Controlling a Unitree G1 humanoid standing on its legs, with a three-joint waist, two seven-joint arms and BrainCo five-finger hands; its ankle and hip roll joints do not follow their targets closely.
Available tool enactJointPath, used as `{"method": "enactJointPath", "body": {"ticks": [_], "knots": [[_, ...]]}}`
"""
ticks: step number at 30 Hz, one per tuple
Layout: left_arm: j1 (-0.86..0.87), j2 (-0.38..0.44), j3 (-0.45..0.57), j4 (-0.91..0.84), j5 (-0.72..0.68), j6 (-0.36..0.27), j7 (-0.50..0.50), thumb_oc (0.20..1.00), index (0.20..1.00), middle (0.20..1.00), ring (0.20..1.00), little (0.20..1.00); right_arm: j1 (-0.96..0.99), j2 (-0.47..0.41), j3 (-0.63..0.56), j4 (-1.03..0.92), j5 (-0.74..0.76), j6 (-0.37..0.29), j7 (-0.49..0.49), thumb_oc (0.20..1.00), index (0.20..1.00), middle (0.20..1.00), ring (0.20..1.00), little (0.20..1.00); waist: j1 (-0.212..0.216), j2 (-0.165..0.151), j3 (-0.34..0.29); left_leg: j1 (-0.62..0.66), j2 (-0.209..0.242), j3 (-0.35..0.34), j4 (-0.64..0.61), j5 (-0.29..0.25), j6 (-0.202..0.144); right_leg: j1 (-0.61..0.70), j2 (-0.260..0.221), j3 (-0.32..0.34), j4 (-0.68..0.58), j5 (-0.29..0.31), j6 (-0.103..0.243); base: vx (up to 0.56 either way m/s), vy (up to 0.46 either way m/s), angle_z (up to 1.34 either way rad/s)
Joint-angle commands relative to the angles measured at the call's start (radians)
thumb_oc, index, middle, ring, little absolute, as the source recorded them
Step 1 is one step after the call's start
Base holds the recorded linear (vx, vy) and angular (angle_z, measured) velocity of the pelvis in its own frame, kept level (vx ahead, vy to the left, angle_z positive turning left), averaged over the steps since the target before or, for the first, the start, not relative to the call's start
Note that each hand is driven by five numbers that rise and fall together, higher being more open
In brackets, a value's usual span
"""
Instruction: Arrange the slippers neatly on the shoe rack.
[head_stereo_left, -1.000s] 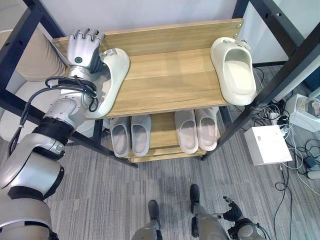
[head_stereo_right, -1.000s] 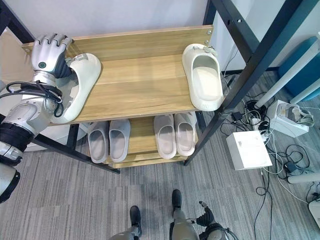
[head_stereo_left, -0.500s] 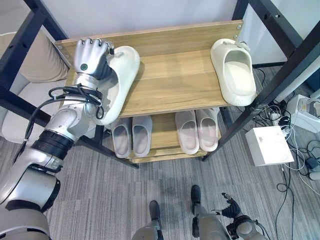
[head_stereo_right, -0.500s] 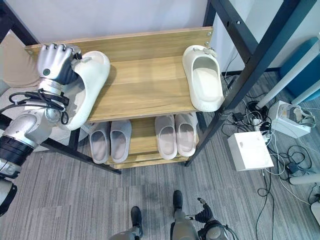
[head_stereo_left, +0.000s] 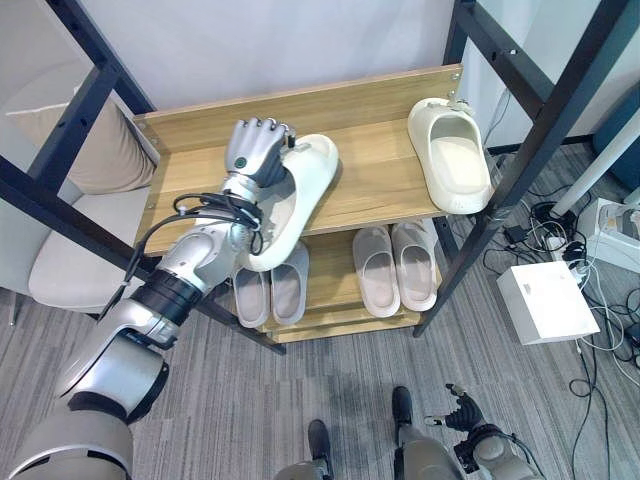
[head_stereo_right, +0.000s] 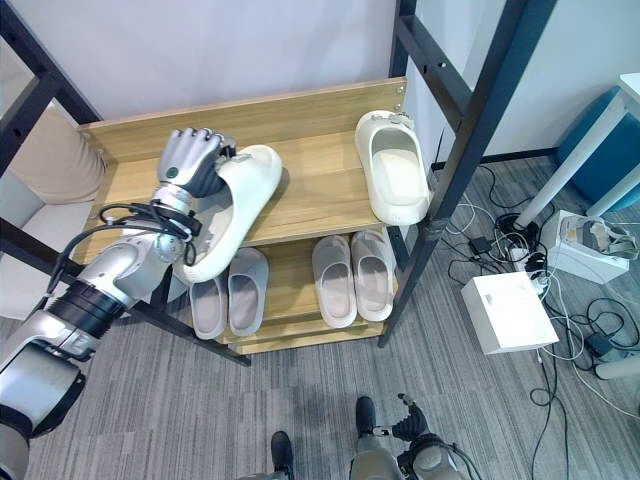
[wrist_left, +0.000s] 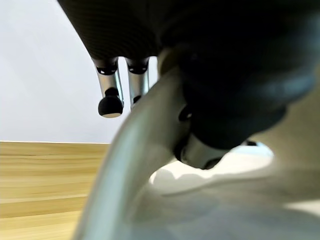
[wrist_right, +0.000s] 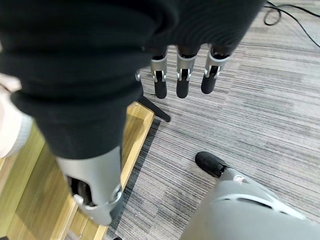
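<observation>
My left hand (head_stereo_left: 256, 150) is shut on the side rim of a cream slipper (head_stereo_left: 298, 195). It holds the slipper tilted over the left-middle of the wooden top shelf (head_stereo_left: 375, 185), toe towards the back wall and heel hanging past the front edge. In the left wrist view the slipper's rim (wrist_left: 127, 170) runs under my fingers (wrist_left: 110, 100). A second cream slipper (head_stereo_left: 450, 155) lies flat at the shelf's right end, toe to the back. My right hand (head_stereo_left: 463, 413) hangs low above the floor with its fingers (wrist_right: 182, 80) straight.
Two pairs of grey slippers (head_stereo_left: 272, 290) (head_stereo_left: 398, 265) stand on the lower shelf. Black frame posts (head_stereo_left: 520, 150) flank the rack. A white box (head_stereo_left: 545, 300) and cables lie on the floor at right. A beige cushioned seat (head_stereo_left: 85, 165) is at left.
My left hand has carried the cream slipper from the shelf's left end towards its middle. The head camera has also shifted. The other slipper has not moved.
</observation>
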Motion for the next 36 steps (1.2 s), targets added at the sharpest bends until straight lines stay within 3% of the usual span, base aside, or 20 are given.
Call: {"method": "enactJointPath", "body": {"ticks": [1,8,19,31,32,33,36], "knots": [[-0.203,-0.013,-0.012,0.164,0.024,0.013,0.024,0.2,0.2,0.2,0.2,0.2,-0.002,-0.016,-0.02,-0.01,0.039,-0.017,-0.027,1.0,1.0,1.0,1.0,1.0,-0.01,-0.017,-0.028,0.022,0.006,-0.033,-0.007,-0.05,-0.022,0.097,0.012,-0.038,0.001,-0.141,0.065,0.04,-0.03,-0.02],[-0.294,-0.063,-0.09,0.351,0.005,0.038,0.035,0.2,0.2,0.2,0.2,0.2,0.01,-0.024,-0.052,-0.002,0.078,-0.03,-0.057,1.0,1.0,1.0,1.0,1.0,-0.055,-0.001,-0.03,0.021,0.016,0.004,-0.007,-0.054,-0.026,0.07,0.02,-0.001,0.001,-0.134,0.067,0.04,-0.014,-0.14],[-0.428,-0.062,-0.134,0.646,-0.089,0.069,0.028,0.2,0.2,0.2,0.2,0.2,-0.002,-0.029,-0.063,0.0,0.128,-0.048,-0.078,1.0,1.0,1.0,1.0,1.0,-0.093,0.006,-0.017,0.006,0.037,0.049,-0.007,-0.048,-0.038,0.022,0.039,0.029,0.001,-0.127,0.066,0.03,-0.026,-0.2],[-0.474,-0.161,-0.143,0.688,-0.14,0.071,0.018,0.2,0.2,0.2,0.2,0.2,0.0,-0.016,-0.043,0.005,0.138,-0.044,-0.071,1.0,1.0,1.0,1.0,1.0,-0.093,0.0,-0.017,0.018,0.048,0.038,-0.007,-0.045,-0.044,0.046,0.049,0.011,0.001,-0.145,0.057,0.01,-0.015,0.0],[-0.476,-0.167,-0.146,0.682,-0.144,0.067,0.014,0.451,0.451,0.451,0.451,0.451,0.0,-0.017,-0.043,0.007,0.139,-0.042,-0.07,1.0,1.0,1.0,1.0,1.0,-0.092,0.003,-0.018,0.021,0.047,0.035,-0.007,-0.045,-0.044,0.052,0.05,0.009,0.001,-0.147,0.056,0.0,0.0,0.0],[-0.474,-0.168,-0.141,0.661,-0.169,0.054,0.007,1.0,1.0,1.0,1.0,1.0,0.0,-0.018,-0.043,0.009,0.135,-0.039,-0.066,1.0,1.0,1.0,1.0,1.0,-0.088,0.006,-0.02,0.027,0.046,0.03,-0.007,-0.046,-0.044,0.063,0.051,0.003,0.001,-0.152,0.054,0.0,0.0,0.0],[-0.466,-0.156,-0.131,0.598,-0.2,0.035,0.0,1.0,1.0,1.0,1.0,1.0,0.0,-0.018,-0.045,0.018,0.128,-0.031,-0.058,1.0,1.0,1.0,1.0,1.0,-0.077,0.011,-0.023,0.035,0.044,0.018,-0.007,-0.045,-0.044,0.08,0.05,-0.008,0.001,-0.158,0.052,0.0,-0.002,0.06]]}}
